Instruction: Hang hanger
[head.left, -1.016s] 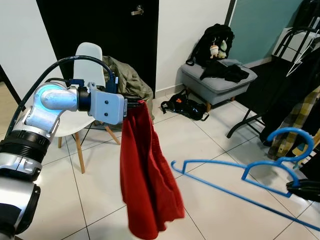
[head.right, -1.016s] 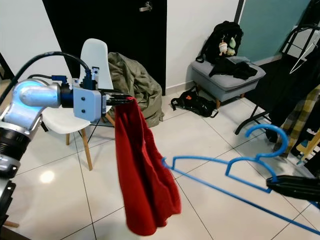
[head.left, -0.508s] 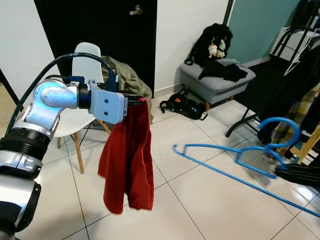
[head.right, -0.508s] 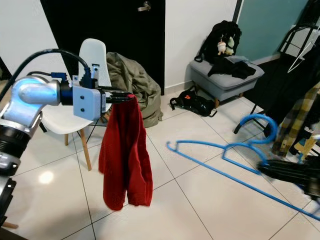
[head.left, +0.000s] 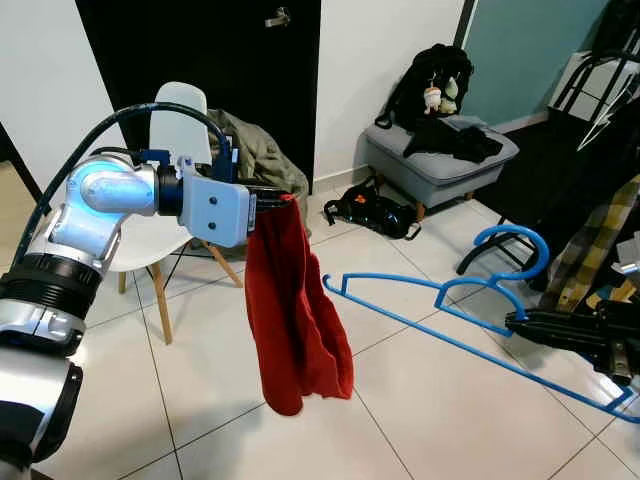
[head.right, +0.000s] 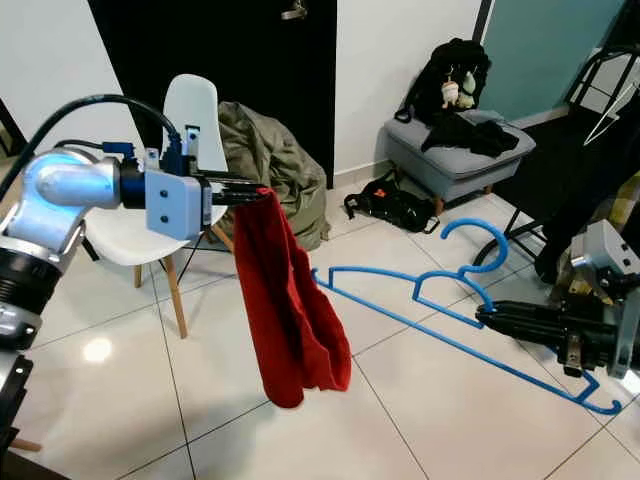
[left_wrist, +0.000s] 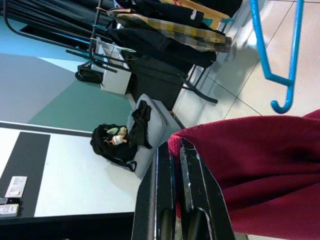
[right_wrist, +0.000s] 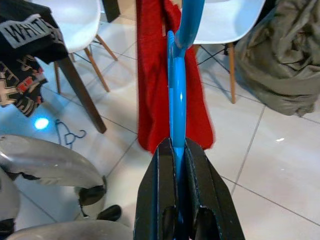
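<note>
A red garment (head.left: 295, 310) hangs limp from my left gripper (head.left: 282, 200), which is shut on its top edge at chest height in front of the white chair. The left wrist view has the black fingers (left_wrist: 162, 170) pinched on the red cloth (left_wrist: 260, 165). A blue plastic hanger (head.left: 440, 318) lies tilted in the air to the right, hook up. My right gripper (head.right: 485, 315) is shut on it near the neck. Its long arm reaches toward the garment, and its tip (head.left: 328, 284) is just beside the cloth. The right wrist view looks along the hanger (right_wrist: 176, 100) at the garment (right_wrist: 150, 75).
Behind the garment stand a white chair (head.left: 175, 120) and an olive heap of clothing (head.left: 262, 158) by a black door. A grey stool (head.left: 435, 168) with black clothes, a backpack (head.left: 432, 80) and a floor bag (head.left: 378, 212) lie beyond. A clothes rack (head.left: 600, 170) is on the right.
The right gripper has carried the hanger left, so its tip is now beside the red garment. The garment has swung back under the left gripper.
</note>
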